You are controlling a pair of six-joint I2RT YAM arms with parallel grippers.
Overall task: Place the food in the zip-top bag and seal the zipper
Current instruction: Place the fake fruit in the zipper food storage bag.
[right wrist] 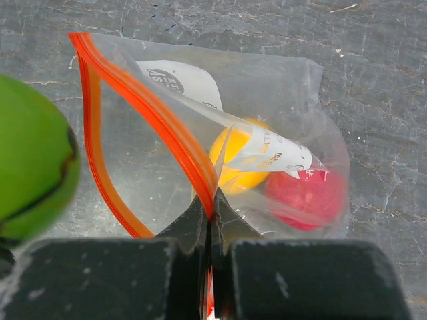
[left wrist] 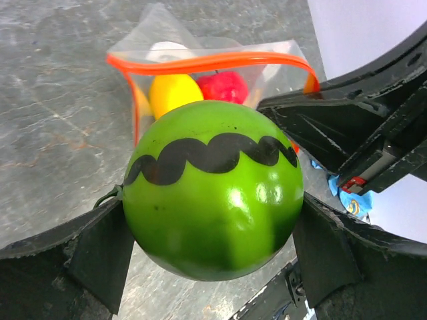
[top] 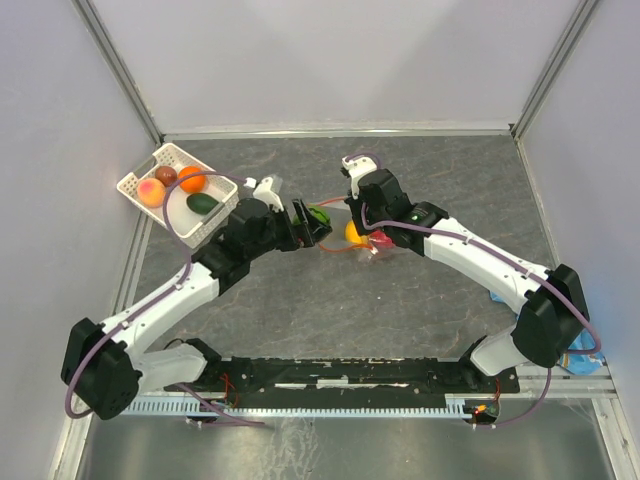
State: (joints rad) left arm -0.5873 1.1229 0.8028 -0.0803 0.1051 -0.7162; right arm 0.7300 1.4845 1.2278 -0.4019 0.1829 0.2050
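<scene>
My left gripper (top: 318, 218) is shut on a lime green ball with a black wavy band (left wrist: 212, 190) and holds it just in front of the open mouth of the zip-top bag (right wrist: 267, 113). My right gripper (right wrist: 213, 200) is shut on the bag's orange-red zipper strip (right wrist: 160, 120) and holds the mouth open. A yellow fruit (right wrist: 237, 157) and a pink-red fruit (right wrist: 307, 199) lie inside the bag. The green ball also shows at the left edge of the right wrist view (right wrist: 30, 160). The bag sits at the table's middle (top: 362, 238).
A white perforated basket (top: 145, 178) at the back left holds a peach fruit (top: 151, 192), a brown one (top: 166, 175), an orange one (top: 191, 178) and a dark green one (top: 203, 203). Grey walls close in left, right and behind. Blue tape (top: 583, 352) lies at the right edge.
</scene>
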